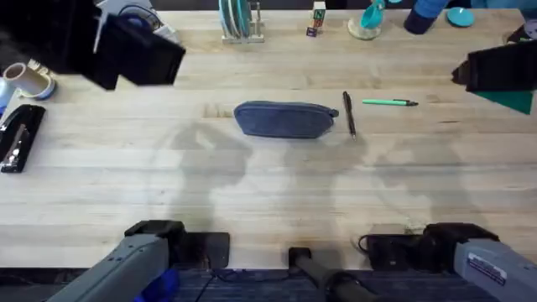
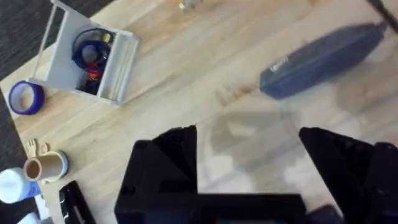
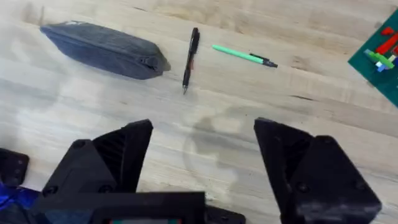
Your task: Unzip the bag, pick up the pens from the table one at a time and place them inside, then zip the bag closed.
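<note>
**Both tools raised and open, bag and pens lying untouched mid-worktop**

At the far left edge of the worktop I see a black stapler and a roll of tape, with a grey rack and a blue ring beside them in my left wrist view. My left tool hangs high over that left rear corner, its black fingers spread wide with nothing between them.

Toward the middle lies the bag, its long side running left to right, zipper shut as far as I can tell. Wide bare planks surround it on the near side and to its left, all the way to my arm bases. Just beside the bag's right end lies the black pen, pointing roughly front to back, close to the bag; whether they touch I cannot tell. Farther right lies the green pen, crosswise, apart from the black one.

My right tool hovers over the right side, its fingers wide apart and holding nothing. Its wrist view shows a green plate with coloured bricks at the right edge. Along the rear edge stand a dish rack, small blocks and teal items.
</note>
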### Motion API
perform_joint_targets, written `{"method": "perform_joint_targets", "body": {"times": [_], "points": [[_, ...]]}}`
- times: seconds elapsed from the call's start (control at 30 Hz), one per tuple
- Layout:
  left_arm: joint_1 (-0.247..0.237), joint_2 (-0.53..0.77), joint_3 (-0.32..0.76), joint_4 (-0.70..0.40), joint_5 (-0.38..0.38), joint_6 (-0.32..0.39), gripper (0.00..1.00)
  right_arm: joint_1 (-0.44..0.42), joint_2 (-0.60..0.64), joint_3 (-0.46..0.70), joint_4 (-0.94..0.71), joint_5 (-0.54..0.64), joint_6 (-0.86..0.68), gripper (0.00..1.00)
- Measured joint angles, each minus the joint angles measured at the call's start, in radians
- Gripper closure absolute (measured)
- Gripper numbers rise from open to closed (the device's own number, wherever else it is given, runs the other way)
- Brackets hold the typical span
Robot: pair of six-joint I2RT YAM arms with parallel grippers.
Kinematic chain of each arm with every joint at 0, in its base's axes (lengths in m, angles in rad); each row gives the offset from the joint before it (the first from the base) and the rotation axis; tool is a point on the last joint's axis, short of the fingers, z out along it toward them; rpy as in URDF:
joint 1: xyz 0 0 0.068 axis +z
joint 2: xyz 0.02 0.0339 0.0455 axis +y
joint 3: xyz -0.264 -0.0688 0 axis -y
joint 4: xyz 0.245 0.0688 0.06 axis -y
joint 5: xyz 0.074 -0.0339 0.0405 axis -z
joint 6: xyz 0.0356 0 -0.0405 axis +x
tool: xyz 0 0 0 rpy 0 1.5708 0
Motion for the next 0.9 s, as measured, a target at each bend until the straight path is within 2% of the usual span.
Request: {"method": "perform_joint_targets", "body": {"times": [0.3,0.4,0.57,0.7,0.8,0.9], "points": [[0.0,0.001,0.0,-0.019,0.003,0.088,0.008,0.0,0.0,0.0,0.0,0.0,0.0,0.005],[0.0,0.009,0.0,-0.019,0.029,0.138,0.008,0.0,0.0,0.0,0.0,0.0,0.0,0.005],[0.0,0.032,0.0,-0.019,0.114,0.261,0.008,0.0,0.0,0.0,0.0,0.0,0.0,0.005],[0.0,0.049,0.0,-0.021,0.185,0.395,0.008,0.0,0.0,0.0,0.0,0.0,0.0,0.005],[0.0,0.051,0.0,-0.04,0.221,0.484,0.008,0.0,0.0,0.0,0.0,0.0,0.0,0.005],[0.0,0.051,0.0,-0.069,0.244,0.541,0.008,0.0,0.0,0.0,0.0,0.0,0.0,0.005]]}}
